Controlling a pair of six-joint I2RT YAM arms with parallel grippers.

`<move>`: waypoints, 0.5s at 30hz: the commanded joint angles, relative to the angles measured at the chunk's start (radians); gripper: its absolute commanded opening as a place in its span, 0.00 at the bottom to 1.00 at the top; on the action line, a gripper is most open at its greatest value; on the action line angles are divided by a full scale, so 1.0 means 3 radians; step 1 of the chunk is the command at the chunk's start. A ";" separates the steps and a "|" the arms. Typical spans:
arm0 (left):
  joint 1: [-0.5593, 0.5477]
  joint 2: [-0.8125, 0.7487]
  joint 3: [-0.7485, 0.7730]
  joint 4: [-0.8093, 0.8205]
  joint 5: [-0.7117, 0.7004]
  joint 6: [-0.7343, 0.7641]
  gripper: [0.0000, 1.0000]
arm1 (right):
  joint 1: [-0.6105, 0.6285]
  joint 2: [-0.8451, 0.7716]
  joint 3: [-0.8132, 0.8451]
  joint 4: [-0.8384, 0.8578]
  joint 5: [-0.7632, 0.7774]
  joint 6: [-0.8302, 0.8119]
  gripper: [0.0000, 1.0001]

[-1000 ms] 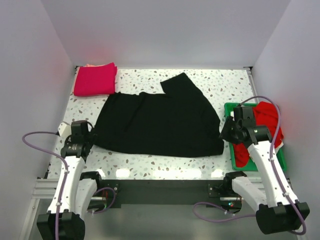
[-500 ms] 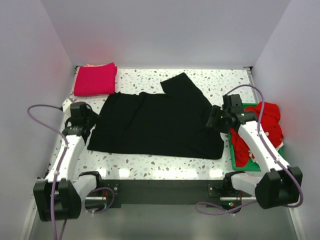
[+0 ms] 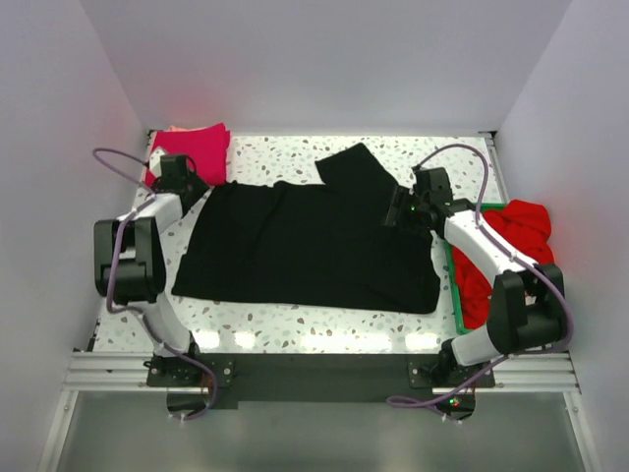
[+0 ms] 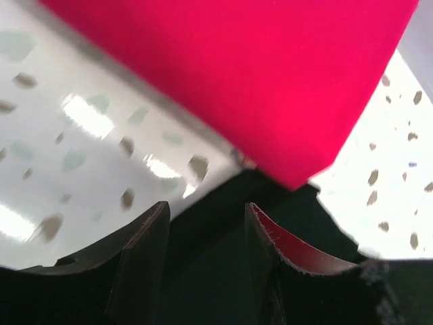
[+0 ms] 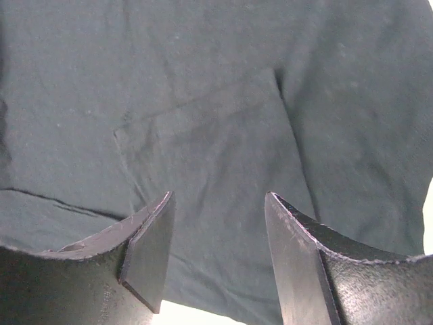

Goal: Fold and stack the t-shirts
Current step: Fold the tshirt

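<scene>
A large black t-shirt (image 3: 310,246) lies spread flat across the middle of the table, one sleeve folded up at the far side. A folded magenta-pink t-shirt (image 3: 192,152) lies at the far left on a peach one. A red t-shirt (image 3: 511,246) sits bunched in the green tray. My left gripper (image 3: 189,189) is open over the black shirt's far left corner (image 4: 203,271), just below the pink shirt (image 4: 223,74). My right gripper (image 3: 396,213) is open and empty just above the black cloth (image 5: 216,135) near its far right edge.
The green tray (image 3: 454,295) stands at the right edge of the speckled table (image 3: 285,152). White walls close in the left, far and right sides. A purple cable loops off each arm.
Both arms have reached far forward from the near corners. The left gripper went up to the shirt's far left corner, the right one to its far right side. The black shirt has not moved.
</scene>
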 commanded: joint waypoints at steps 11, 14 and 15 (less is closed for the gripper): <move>0.0157 0.1412 0.1502 0.0247 0.0044 -0.0008 0.51 | 0.0118 0.0346 0.0153 0.0544 -0.0123 0.0023 0.59; 0.0233 0.1493 0.1558 0.0257 0.0038 -0.0024 0.51 | 0.0128 0.0356 0.0143 0.0554 -0.0112 0.0013 0.59; 0.0254 0.1544 0.1579 0.0257 0.0048 -0.0029 0.51 | 0.0129 0.0361 0.0143 0.0549 -0.0112 0.0003 0.59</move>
